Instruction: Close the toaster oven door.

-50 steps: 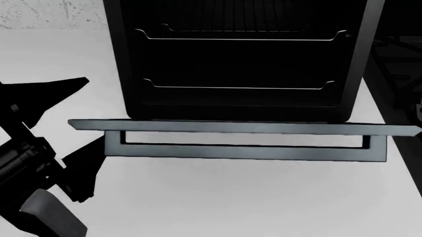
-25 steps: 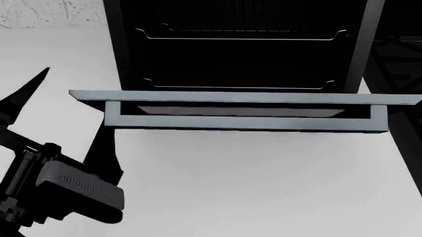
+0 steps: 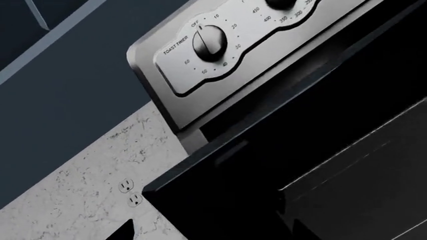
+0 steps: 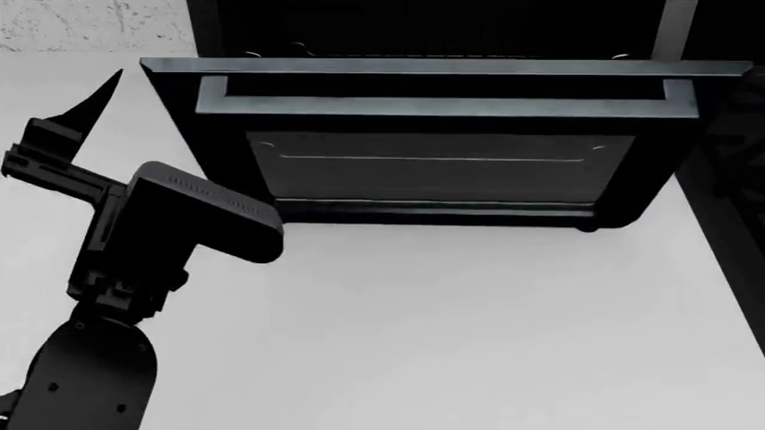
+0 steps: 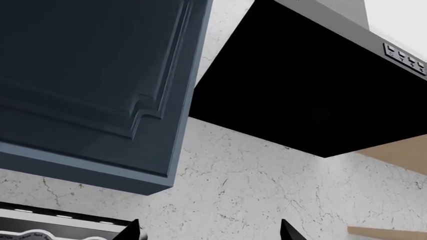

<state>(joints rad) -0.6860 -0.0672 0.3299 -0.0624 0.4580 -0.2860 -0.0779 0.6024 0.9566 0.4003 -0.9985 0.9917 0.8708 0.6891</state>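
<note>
The toaster oven (image 4: 431, 27) stands at the back of the white counter. Its door (image 4: 431, 170) is only partly closed, still tilted out from the front, grey glass pane facing me, bar handle (image 4: 442, 106) along its top edge. My left arm (image 4: 179, 224) reaches up at the door's left side, and one finger (image 4: 93, 106) shows left of the door's top corner. In the left wrist view my left gripper (image 3: 210, 234) is open and empty, with the door's dark edge (image 3: 227, 165) between its tips, below the silver timer panel (image 3: 210, 42). My right gripper (image 5: 210, 231) is open and empty, pointing at the wall.
White countertop (image 4: 454, 340) spreads in front of the oven. A black gas range (image 4: 743, 188) sits at the right edge. A wall outlet (image 3: 130, 192) is in the marbled backsplash. A blue upper cabinet (image 5: 87, 85) and a black range hood (image 5: 300, 95) hang above.
The door has swung up from a lower tilt to a steeper one, still partly open. My left arm has risen and moved forward beside it.
</note>
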